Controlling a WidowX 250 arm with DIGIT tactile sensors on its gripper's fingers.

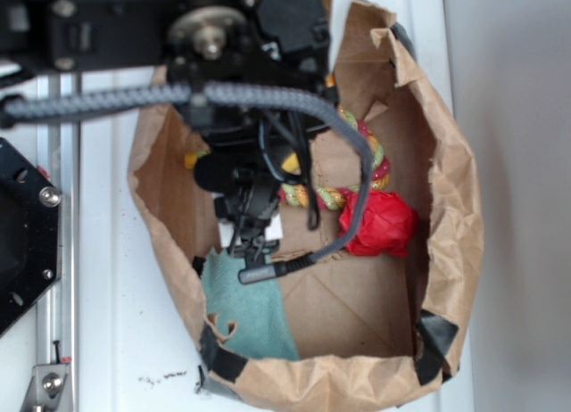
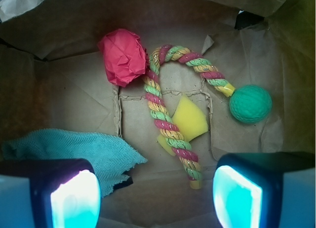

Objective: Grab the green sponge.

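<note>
Down inside the brown paper bag (image 2: 64,30), the gripper (image 2: 158,198) hangs with its jaws spread wide and nothing between them. The green sponge (image 2: 74,149), a round green ball, lies on the bag floor just beyond the right-hand finger in the wrist view. The exterior view shows the gripper (image 1: 254,251) at the upper edge of the teal cloth (image 1: 250,314), close to the bag's wall (image 1: 455,216). The main risk, as I judge it, is a miss. The jaws are centred over bare bag floor rather than over the sponge, so a straight descent would close on nothing or pinch only its frayed corner, which could slip out. Being round, it may also need the fingers lowered well down its sides, and that could crease or snag the paper. The rope toy (image 2: 165,124) and yellow sponge (image 2: 190,119) lie near the jaw centreline and could be caught instead. The teal cloth and red crumpled paper (image 2: 123,57) lie well apart.
</note>
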